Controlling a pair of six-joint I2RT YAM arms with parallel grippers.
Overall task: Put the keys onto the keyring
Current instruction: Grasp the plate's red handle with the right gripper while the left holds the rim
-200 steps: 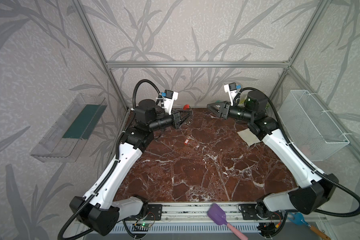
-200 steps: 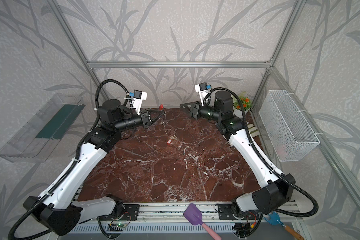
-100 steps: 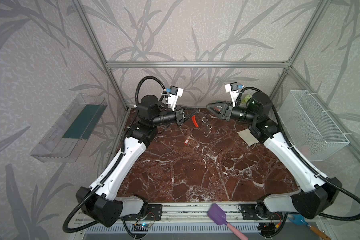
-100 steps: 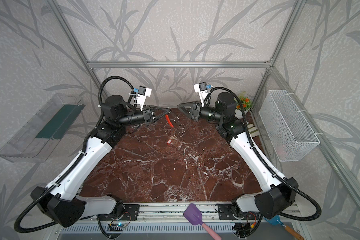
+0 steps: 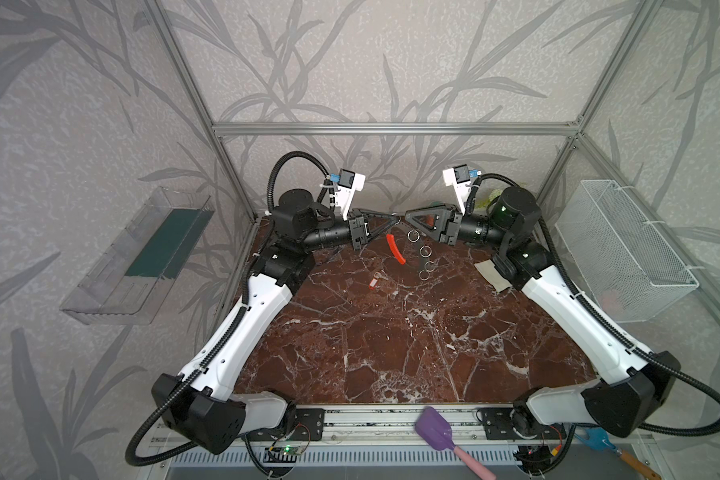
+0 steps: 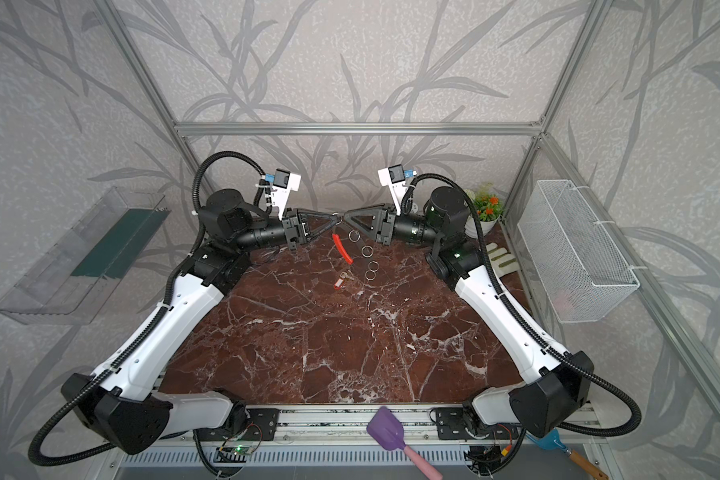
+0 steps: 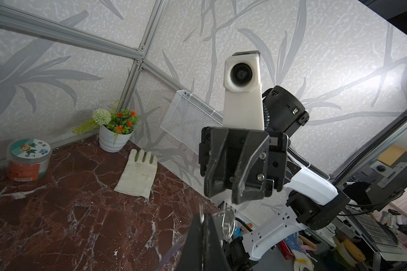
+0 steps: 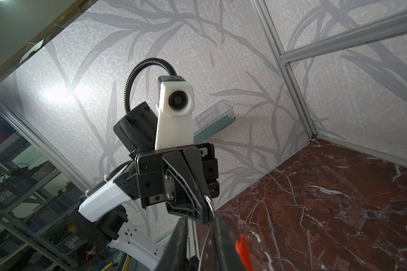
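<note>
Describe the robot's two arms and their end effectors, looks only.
Both arms match: the left arm and right arm have white shells with black joints and bases. A ribbed black cable loops along each. The left end effector and right end effector are black, with hollow triangular fingers, each topped by a white camera mount.

Dark red-brown marble surface [image 5: 371,353] with white veins, seen from above. Toward the far middle, a small red-orange key tag [image 5: 376,280] with a white label lies flat on the stone, nothing touching it. Near the far right edge, a pale work glove [image 5: 493,272] lies flat, fingers toward the wall. A white flower pot [image 6: 481,226] with green leaves and orange blooms stands in the back right corner. A round clear jar [image 7: 28,159] with a printed lid stands along the back wall, well apart from the pot.
</note>
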